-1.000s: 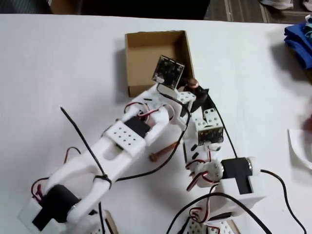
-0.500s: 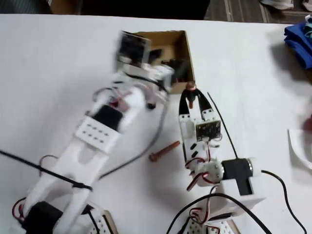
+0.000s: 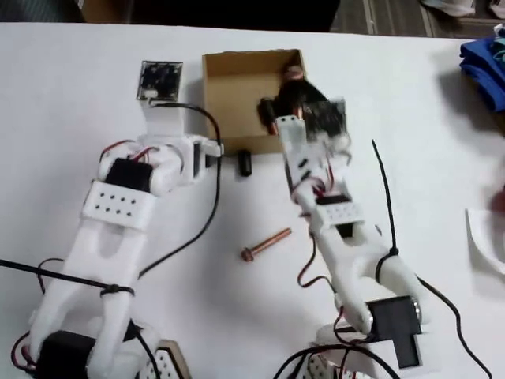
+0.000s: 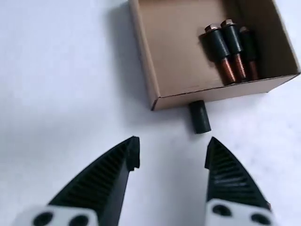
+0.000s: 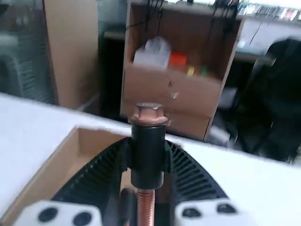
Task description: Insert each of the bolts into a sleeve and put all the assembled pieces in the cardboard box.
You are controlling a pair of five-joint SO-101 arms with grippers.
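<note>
The cardboard box (image 3: 215,103) stands at the table's far middle; three sleeved bolts (image 4: 226,47) lie in one corner of the box (image 4: 149,70). My right gripper (image 3: 297,93) hovers over the box's right part, shut on a black sleeve with a copper bolt (image 5: 147,141) through it, head up. One empty black sleeve (image 3: 245,163) lies just outside the box's near wall. My left gripper (image 4: 171,153) is open close to that sleeve (image 4: 199,117), nothing between its fingers. A loose copper bolt (image 3: 267,243) lies mid-table between the arms.
A blue cloth (image 3: 483,67) lies at the far right edge, with a white object (image 3: 485,241) at the right edge nearer me. Black cables trail from both arms across the table. Shelving stands in the room beyond the table.
The left arm swung left, away from the right gripper and off the box. The right arm carried the sleeved bolt forward over the box. The empty sleeve now shows on the table.
</note>
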